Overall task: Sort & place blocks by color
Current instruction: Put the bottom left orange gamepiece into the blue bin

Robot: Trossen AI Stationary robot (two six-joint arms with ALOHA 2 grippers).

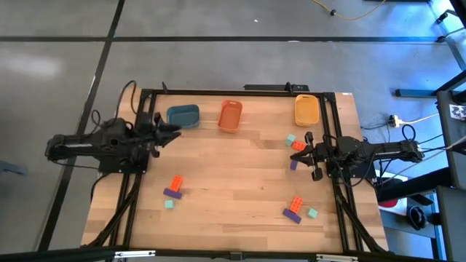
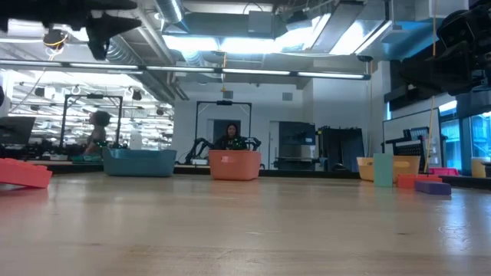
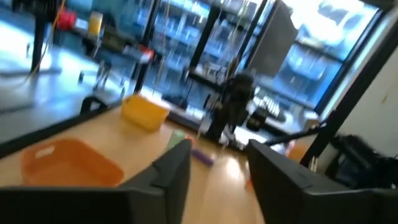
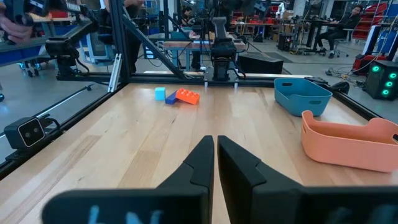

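Observation:
Tiny blocks lie on the wooden table in three small groups. An orange-red brick [image 1: 176, 183], a purple brick [image 1: 173, 193] and a mint cube [image 1: 169, 204] are at the near left. A second group [image 1: 297, 209] lies at the near right. A third group [image 1: 295, 145] lies just in front of my right gripper [image 1: 300, 154], which is shut and level above the table. My left gripper [image 1: 173, 131] hangs open and level at the table's left, near the blue-grey tray [image 1: 183, 116], with nothing between its fingers [image 3: 171, 174].
Three trays stand along the far edge: blue-grey, orange [image 1: 230, 115] and yellow [image 1: 306, 110]. A black frame rims the table. Bare wood spreads across the middle [image 1: 233, 175]. People sit in the room beyond the table [image 2: 230, 138].

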